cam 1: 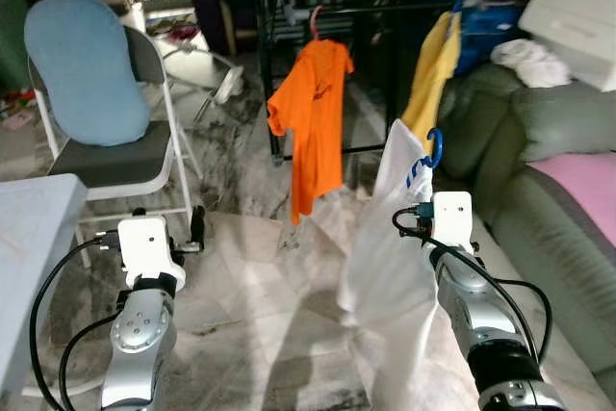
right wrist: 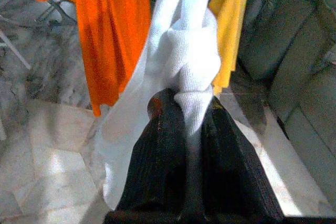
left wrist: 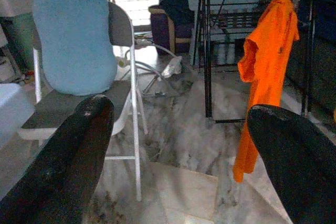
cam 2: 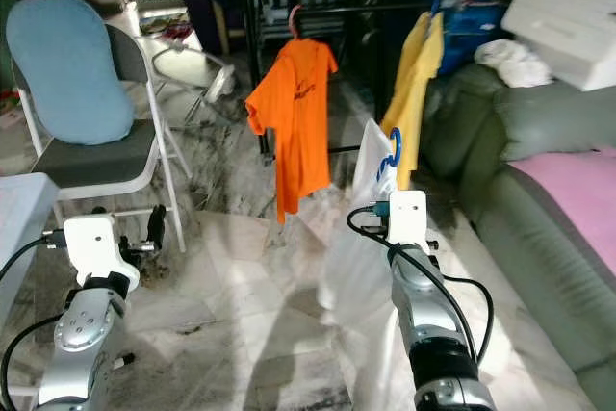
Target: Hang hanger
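Note:
My right gripper [right wrist: 186,116] is shut on a white garment [cam 1: 390,238] that hangs down in front of my right arm. The blue hanger hook [cam 1: 435,148] pokes out above the cloth at its top. It is held low and in front of the black drying rack [cam 1: 327,12], apart from the rail. On that rack hang an orange T-shirt [cam 1: 313,113] on a pink hanger [cam 1: 316,21] and a yellow garment [cam 1: 433,64]. My left gripper [left wrist: 184,129] is open and holds nothing, low on the left and facing the chair and rack.
A folding chair [cam 1: 125,166] with a blue cushion [cam 1: 87,69] stands at the left. A pale table corner [cam 1: 29,228] is at the near left. A green sofa [cam 1: 558,190] with piled items and a white box [cam 1: 573,2] runs along the right. Marble floor [cam 1: 250,267] lies between.

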Tool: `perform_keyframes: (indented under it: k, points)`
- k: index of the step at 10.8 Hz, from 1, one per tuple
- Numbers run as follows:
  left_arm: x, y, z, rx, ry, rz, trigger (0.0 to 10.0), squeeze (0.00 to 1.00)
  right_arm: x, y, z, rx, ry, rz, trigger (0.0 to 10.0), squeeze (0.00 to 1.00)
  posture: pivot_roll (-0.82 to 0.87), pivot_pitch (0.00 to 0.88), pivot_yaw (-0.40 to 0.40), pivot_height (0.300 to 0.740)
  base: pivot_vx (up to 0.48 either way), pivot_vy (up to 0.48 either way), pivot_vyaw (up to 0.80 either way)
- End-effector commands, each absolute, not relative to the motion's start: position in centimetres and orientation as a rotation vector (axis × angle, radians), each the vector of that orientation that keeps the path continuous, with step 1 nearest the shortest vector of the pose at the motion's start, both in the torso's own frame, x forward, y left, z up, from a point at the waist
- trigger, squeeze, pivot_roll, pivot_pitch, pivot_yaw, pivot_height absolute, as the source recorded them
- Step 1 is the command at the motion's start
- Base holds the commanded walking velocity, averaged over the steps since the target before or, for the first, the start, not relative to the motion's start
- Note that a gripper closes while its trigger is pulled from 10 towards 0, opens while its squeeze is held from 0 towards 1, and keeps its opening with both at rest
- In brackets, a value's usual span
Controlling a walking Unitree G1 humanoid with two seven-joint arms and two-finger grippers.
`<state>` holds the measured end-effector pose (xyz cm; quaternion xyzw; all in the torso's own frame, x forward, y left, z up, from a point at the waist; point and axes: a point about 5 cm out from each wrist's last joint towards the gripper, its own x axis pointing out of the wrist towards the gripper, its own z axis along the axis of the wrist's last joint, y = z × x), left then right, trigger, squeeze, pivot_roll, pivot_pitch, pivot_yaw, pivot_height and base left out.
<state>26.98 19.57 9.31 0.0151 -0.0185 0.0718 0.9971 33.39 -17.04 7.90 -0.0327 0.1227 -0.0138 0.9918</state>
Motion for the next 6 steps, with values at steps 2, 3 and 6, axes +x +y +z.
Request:
perform_keyframes:
  k: [2,3,6]
  points:
    - [27.2,17.7,9.2,-0.004,-0.041,0.105,10.0,0.0,34.1,-18.2,9.5,-0.085,0.176,-0.05,10.0,0.0,-0.03,0.0,0.012,0.74,0.368,0.0,0.0]
    - [27.0,17.1,9.3,0.001,-0.039,0.087,10.0,0.0,34.2,-18.8,9.8,-0.097,0.167,-0.062,10.0,0.0,-0.04,0.0,0.008,0.74,0.379,0.0,0.0]
    - [25.8,16.7,8.4,-0.003,-0.005,0.067,10.0,0.0,34.4,-20.0,10.1,-0.112,0.161,-0.084,10.0,0.0,-0.03,0.0,0.004,0.74,0.32,0.0,0.0]
